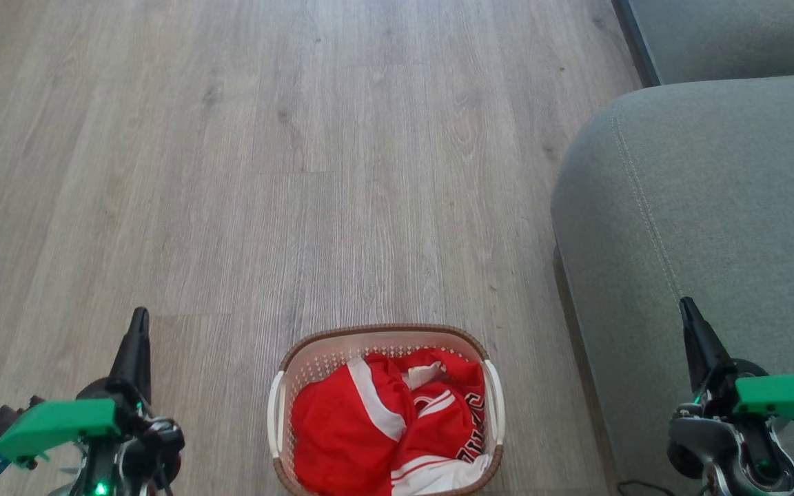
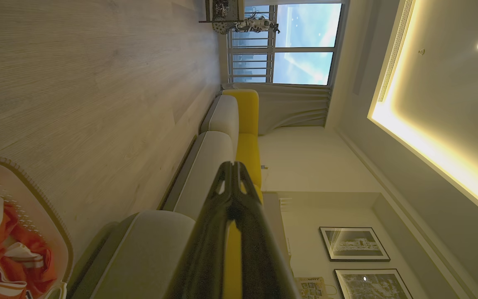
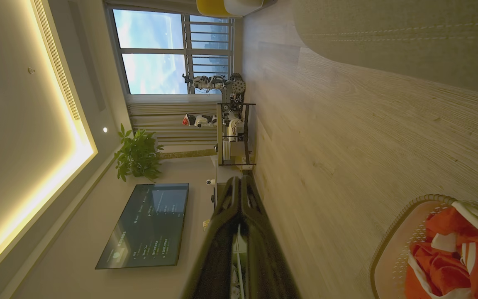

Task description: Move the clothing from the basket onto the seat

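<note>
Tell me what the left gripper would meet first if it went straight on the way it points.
Nothing close: the left gripper, shut, points over bare floor. Far along, its line seems to reach the sofa's yellow back, though depth is unclear.

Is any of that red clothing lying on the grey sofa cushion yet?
No, the red clothing is bunched inside the basket on the floor, beside the seat.
</note>
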Robot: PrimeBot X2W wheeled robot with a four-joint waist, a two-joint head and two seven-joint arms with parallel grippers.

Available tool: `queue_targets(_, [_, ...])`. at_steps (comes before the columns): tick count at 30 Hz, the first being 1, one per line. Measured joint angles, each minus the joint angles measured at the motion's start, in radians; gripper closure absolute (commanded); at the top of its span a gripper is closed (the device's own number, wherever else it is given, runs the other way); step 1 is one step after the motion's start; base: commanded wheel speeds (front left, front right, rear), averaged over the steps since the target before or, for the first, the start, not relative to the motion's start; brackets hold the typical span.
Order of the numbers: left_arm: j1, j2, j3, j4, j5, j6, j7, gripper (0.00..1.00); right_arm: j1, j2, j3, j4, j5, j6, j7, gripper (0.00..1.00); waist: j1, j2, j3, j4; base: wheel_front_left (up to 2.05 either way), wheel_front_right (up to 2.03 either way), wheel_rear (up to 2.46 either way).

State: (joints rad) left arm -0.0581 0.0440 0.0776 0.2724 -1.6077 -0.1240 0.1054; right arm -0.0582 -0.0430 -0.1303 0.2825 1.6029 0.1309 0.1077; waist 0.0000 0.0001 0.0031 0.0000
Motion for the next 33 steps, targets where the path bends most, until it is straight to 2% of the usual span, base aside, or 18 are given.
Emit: queue_targets(33, [0.0, 0.0, 0.0, 0.0, 0.0, 0.0, 0.0, 1.0, 0.0, 0.0, 0.0, 0.0, 0.0, 0.0, 0.0, 1.0, 0.0, 0.0, 0.0, 0.0, 0.0, 0.0, 0.0])
